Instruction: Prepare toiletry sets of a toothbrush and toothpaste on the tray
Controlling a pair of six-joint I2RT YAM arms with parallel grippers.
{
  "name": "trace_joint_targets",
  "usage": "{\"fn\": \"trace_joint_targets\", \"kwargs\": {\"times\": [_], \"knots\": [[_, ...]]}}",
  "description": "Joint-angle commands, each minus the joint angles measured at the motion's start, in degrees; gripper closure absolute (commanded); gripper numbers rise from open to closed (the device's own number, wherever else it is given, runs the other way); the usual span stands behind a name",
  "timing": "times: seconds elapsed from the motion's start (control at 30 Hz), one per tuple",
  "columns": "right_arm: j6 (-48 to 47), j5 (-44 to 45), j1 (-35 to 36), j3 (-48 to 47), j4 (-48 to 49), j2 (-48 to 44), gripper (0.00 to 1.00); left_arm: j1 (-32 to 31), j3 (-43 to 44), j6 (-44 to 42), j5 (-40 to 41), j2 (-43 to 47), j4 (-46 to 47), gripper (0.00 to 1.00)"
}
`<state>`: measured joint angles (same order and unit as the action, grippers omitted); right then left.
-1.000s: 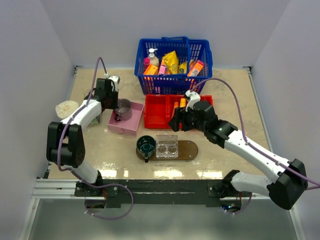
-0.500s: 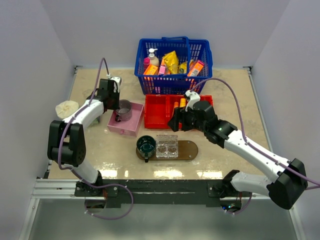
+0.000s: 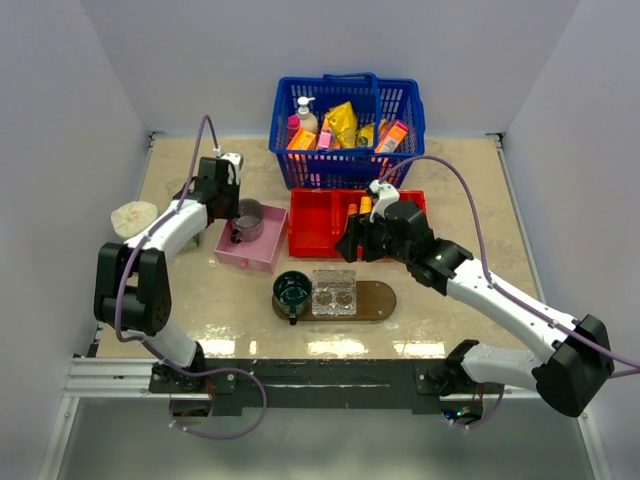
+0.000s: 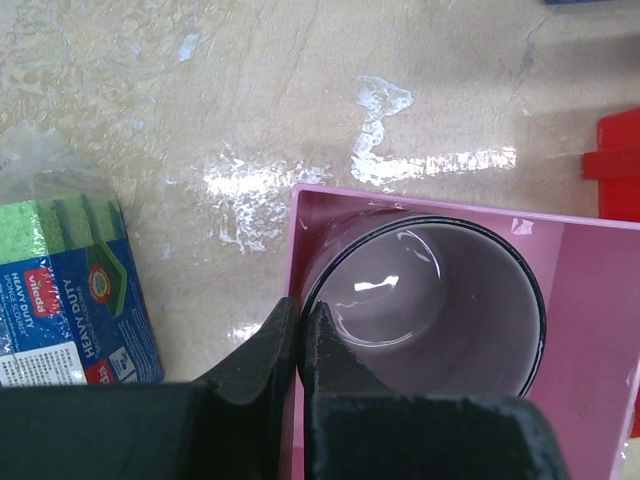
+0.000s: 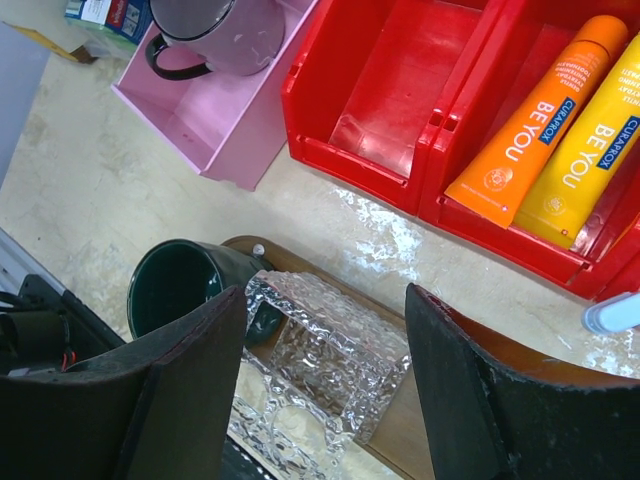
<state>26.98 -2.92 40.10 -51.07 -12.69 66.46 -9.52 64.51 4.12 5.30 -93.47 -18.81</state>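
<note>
The toothpaste point(image 5: 538, 108), an orange tube beside a yellow one in the red bin point(image 5: 390, 100), lies beyond and right of the spread fingers of our right gripper point(image 5: 325, 300). We judge it light, soft, slippery: grasp mid-body, across. Our left gripper point(image 4: 300, 335) has fingers closed on the mug's rim.

Left arm point(image 3: 168, 232): elbow folded by left edge of surface point(image 3: 455, 185), forearm reaching toward far-left corner. Left hand point(image 4: 302, 325) points down, fingers nearly together, thin slit between. Right arm point(image 3: 500, 300): stretched from near-right corner toward centre. Right hand point(image 5: 325, 400) tilted down, fingers spread wide.
</note>
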Motion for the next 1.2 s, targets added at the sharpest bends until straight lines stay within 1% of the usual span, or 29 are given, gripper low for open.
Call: {"fn": "trace_joint_targets", "kwargs": {"times": [0.0,0.17,0.3,0.33,0.4,0.43,0.47,0.53,0.57,0.77,1.17], "knots": [[-0.35,2.47,-0.11,-3.86,-0.93,0.78,0.34,-0.24,0.97,1.85,-0.2,3.82,1.93,1.0],[-0.7,4.49,0.94,-8.68,-2.43,3.24,0.36,-0.24,0.36,2.91,-0.73,5.93,2.37,1.0],[-1.4,9.15,4.9,-13.7,-3.22,7.89,0.36,-0.24,-0.52,4.23,-0.64,8.3,3.25,1.0],[-1.23,9.51,6.03,-14.92,-3.48,10.68,0.35,-0.24,-0.7,4.4,-0.9,8.65,3.95,1.0],[-1.14,9.86,7.53,-18.97,-3.48,13.34,0.35,-0.24,-1.23,5.19,-1.26,9.79,4.39,1.0],[-1.23,11.08,8.15,-20.55,-4.09,16.65,0.34,-0.24,-1.4,5.46,-1.52,10.15,5.0,1.0],[-1.4,11.79,8.59,-24.13,-4.62,18.25,0.34,-0.15,-1.84,5.72,-1.87,10.59,5.27,1.0],[-1.76,12.23,9.64,-27.93,-6.2,21.86,0.33,-0.24,-2.19,6.6,-2.4,11.47,6.06,1.0],[-2.28,12.15,9.74,-31.16,-6.47,25.27,0.32,-0.24,-2.46,6.78,-2.57,11.82,6.24,1.0],[-3.25,11.0,10.0,-40.05,-7.08,35.04,0.32,-0.32,-4.48,8.01,-2.75,15.42,8.96,1.0],[-3.43,11.35,10.09,-56.05,-10.07,47.18,0.3,-0.59,-4.57,8.54,-4.77,16.65,9.49,1.0]]}}
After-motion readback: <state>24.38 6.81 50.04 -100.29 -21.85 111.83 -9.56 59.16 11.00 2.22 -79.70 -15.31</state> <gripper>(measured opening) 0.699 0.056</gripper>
